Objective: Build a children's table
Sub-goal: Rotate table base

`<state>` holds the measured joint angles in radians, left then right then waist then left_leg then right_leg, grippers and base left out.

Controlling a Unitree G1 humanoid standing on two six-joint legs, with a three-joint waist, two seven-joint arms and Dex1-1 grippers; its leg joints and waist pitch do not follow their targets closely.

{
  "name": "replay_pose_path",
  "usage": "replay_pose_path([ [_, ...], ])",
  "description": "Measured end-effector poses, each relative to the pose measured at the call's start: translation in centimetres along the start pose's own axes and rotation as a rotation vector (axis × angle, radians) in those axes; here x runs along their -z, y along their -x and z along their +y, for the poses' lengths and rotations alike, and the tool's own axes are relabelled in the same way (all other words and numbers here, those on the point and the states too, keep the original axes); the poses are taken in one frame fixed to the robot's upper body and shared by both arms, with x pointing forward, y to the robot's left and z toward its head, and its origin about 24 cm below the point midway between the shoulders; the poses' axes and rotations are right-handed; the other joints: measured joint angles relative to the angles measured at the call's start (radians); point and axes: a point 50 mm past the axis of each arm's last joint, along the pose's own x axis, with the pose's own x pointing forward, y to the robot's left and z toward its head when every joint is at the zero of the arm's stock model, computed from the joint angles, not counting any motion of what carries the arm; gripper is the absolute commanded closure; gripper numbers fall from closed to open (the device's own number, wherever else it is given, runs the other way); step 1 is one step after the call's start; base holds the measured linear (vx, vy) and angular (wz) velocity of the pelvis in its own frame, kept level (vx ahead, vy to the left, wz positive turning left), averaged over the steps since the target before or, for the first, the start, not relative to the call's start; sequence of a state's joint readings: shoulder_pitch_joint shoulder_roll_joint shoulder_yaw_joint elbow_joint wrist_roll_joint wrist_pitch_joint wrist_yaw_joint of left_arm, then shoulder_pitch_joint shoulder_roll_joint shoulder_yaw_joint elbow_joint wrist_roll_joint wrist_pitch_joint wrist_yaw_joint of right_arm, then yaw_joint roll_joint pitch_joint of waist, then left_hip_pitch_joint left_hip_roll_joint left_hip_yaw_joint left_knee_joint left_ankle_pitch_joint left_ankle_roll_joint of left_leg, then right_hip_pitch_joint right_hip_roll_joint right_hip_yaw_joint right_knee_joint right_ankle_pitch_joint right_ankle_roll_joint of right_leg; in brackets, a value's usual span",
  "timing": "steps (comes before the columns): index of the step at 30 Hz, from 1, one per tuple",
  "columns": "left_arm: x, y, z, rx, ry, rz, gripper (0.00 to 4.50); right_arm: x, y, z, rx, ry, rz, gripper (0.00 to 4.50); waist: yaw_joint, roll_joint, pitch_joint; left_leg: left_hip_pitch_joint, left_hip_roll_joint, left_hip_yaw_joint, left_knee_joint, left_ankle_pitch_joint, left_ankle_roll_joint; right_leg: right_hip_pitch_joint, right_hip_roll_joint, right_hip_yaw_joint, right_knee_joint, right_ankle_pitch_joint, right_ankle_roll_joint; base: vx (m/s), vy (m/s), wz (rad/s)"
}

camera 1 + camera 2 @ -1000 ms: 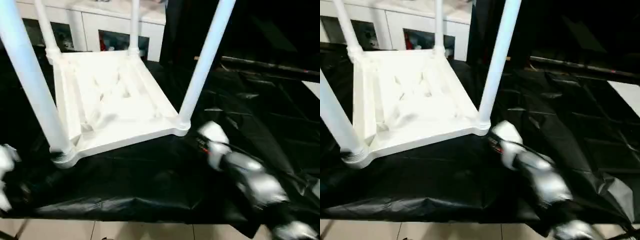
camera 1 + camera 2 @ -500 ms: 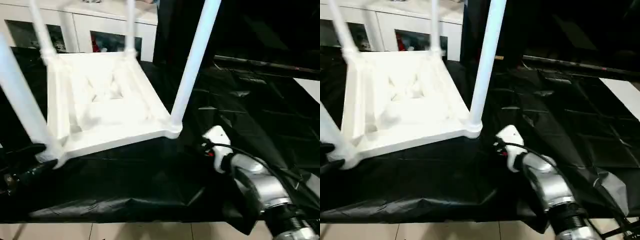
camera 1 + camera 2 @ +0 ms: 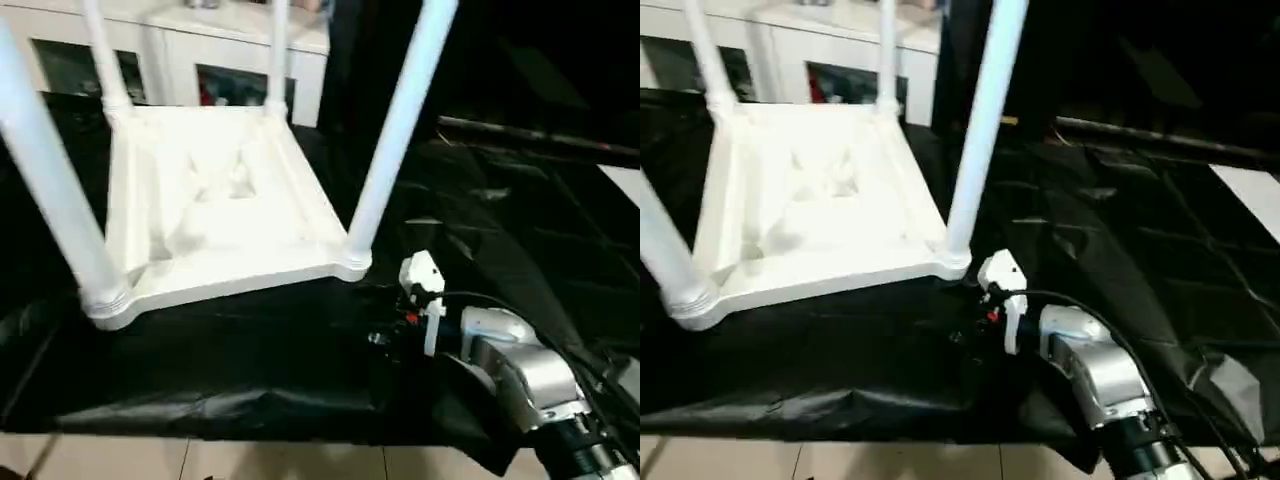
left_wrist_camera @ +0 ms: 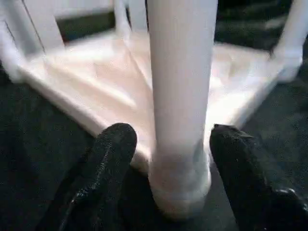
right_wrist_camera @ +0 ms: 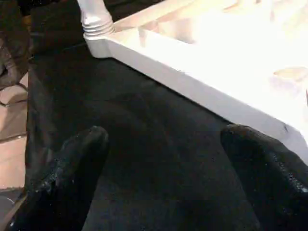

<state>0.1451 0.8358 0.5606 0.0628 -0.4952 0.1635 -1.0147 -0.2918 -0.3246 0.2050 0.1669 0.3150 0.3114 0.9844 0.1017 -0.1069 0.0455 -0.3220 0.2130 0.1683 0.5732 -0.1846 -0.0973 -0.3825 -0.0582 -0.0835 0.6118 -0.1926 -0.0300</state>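
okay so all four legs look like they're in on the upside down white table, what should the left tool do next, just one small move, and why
Probably close the left tool on the near leg. Its fingers stand open on either side of that leg, just above the corner socket, with gaps on both sides. The children's table lies top-down on the black cover, so a grip there would likely let the robot check the seating or start turning it over.

Table leg (image 4: 180, 96) between open fingers (image 4: 113, 159)
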Motion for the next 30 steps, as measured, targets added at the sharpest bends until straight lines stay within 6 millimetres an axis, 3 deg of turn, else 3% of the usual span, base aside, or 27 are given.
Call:
replay_pose_path([
  [6,0.1,-3.1,0.2,0.001,-0.004,-0.077,1.40,0.1,-0.2,-0.5,0.033,0.013,0.017,0.25,0.003,-0.004,-0.001,0.001,0.000,0.000,0.000,0.000,0.000,0.001,0.000,0.000,0.001,0.000,0.000,0.000,0.000,0.00],
  [12,0.4,-5.5,-1.6,0.111,0.058,-0.102,1.40,0.6,-0.7,-1.0,0.107,0.027,0.044,0.25,0.002,-0.005,-0.001,-0.001,0.000,0.000,0.000,-0.001,-0.001,0.000,0.000,0.000,0.000,0.000,0.000,0.000,0.000,0.00],
  [15,-0.1,-6.8,-3.5,0.220,0.092,-0.120,1.40,1.3,-1.0,-2.2,0.227,0.037,0.106,0.25,0.008,-0.004,-0.001,-0.002,-0.001,0.000,0.000,-0.001,-0.001,-0.001,0.000,0.000,0.001,0.000,-0.001,0.000,0.000,0.00],
  [20,-2.3,-10.2,-8.9,0.510,0.161,-0.210,1.40,1.7,-2.3,-3.3,0.329,0.022,0.151,0.25,0.012,-0.006,-0.001,-0.003,-0.001,0.000,0.001,-0.001,-0.001,-0.001,-0.001,0.000,0.002,0.000,-0.001,0.000,0.000,0.00],
  [25,-5.9,-13.1,-12.3,0.683,0.154,-0.362,1.40,1.9,-3.4,-4.3,0.390,0.014,0.163,0.25,0.002,-0.009,-0.003,-0.007,-0.001,0.001,0.002,0.000,-0.002,-0.002,-0.001,0.001,0.004,0.003,-0.005,0.000,0.000,0.00],
  [30,-7.1,-15.7,-15.0,0.747,0.182,-0.420,1.40,1.9,-4.5,-4.8,0.402,-0.015,0.166,0.25,-0.010,-0.010,-0.004,-0.011,0.000,0.001,0.002,0.001,-0.003,-0.006,0.000,0.000,0.006,0.003,-0.006,0.000,0.000,0.00],
])
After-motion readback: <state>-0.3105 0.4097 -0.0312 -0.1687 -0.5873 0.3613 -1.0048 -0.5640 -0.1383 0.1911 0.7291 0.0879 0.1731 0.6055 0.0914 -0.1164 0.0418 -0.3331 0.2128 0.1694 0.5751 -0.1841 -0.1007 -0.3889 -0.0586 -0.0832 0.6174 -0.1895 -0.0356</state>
